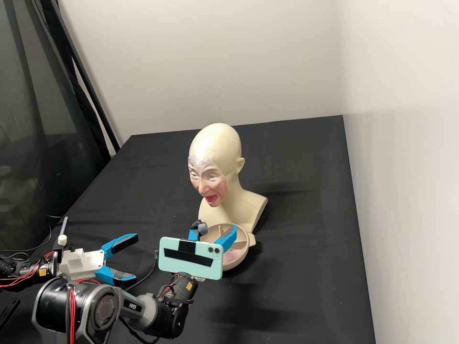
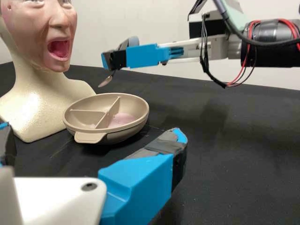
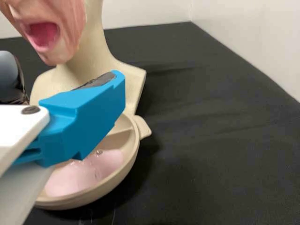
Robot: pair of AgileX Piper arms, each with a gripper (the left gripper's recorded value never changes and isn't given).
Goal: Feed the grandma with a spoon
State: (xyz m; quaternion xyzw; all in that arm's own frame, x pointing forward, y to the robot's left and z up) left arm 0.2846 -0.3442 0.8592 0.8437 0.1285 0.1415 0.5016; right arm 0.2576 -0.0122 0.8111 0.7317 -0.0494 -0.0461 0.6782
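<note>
The grandma mannequin head (image 1: 215,177) stands mid-bench with its mouth wide open (image 2: 58,48). In front of it sits a beige divided bowl (image 1: 241,239) with pink food in one section (image 3: 82,176). My right gripper (image 1: 210,234) hovers just over the bowl, below the chin, its fingers apart, with a small metal spoon (image 2: 105,80) that hangs at its left fingertip. The spoon's bowl points down and is a little short of the mouth. My left gripper (image 1: 125,258) rests open low at the near left, with nothing between its blue fingers (image 2: 154,168).
A mint phone (image 1: 191,258) is strapped on the right arm's wrist. Cables (image 2: 225,70) hang under that arm. A white wall (image 1: 406,191) borders the bench on the right, and dark panels (image 1: 38,119) stand at the left. Black cloth (image 1: 306,229) covers the bench.
</note>
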